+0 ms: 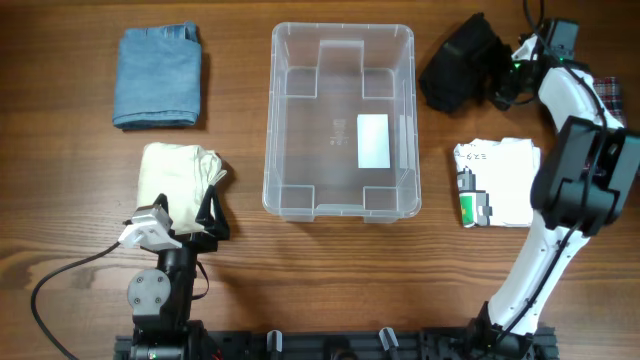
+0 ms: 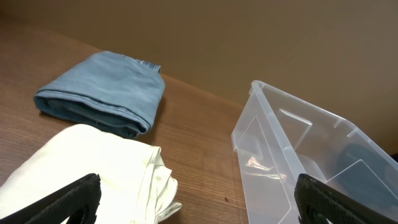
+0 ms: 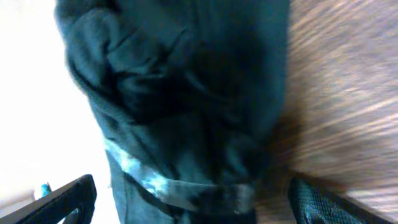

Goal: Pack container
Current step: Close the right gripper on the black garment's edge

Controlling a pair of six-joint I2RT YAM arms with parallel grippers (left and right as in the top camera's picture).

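Note:
The clear container point(image 1: 290, 196) stands in the middle of the table with nothing in it but the white label point(image 1: 372, 140) on its base; its near wall shows in the left wrist view point(image 2: 267, 171). A black garment point(image 1: 460, 65) lies to its right at the back. My right gripper point(image 1: 503, 85) is open at the garment's right edge, its fingers spread on either side of the dark cloth point(image 3: 186, 106). My left gripper point(image 1: 212, 222) is open and empty, well above the front edge of a folded cream garment point(image 1: 178, 175), which also shows in the left wrist view point(image 2: 93, 174).
A folded blue denim garment point(image 1: 157, 76) lies at the back left and shows in the left wrist view point(image 2: 102, 93). A folded white garment with a green label point(image 1: 495, 182) lies right of the container, beside the right arm point(image 1: 580, 170). A black cable point(image 1: 60, 280) loops at the front left.

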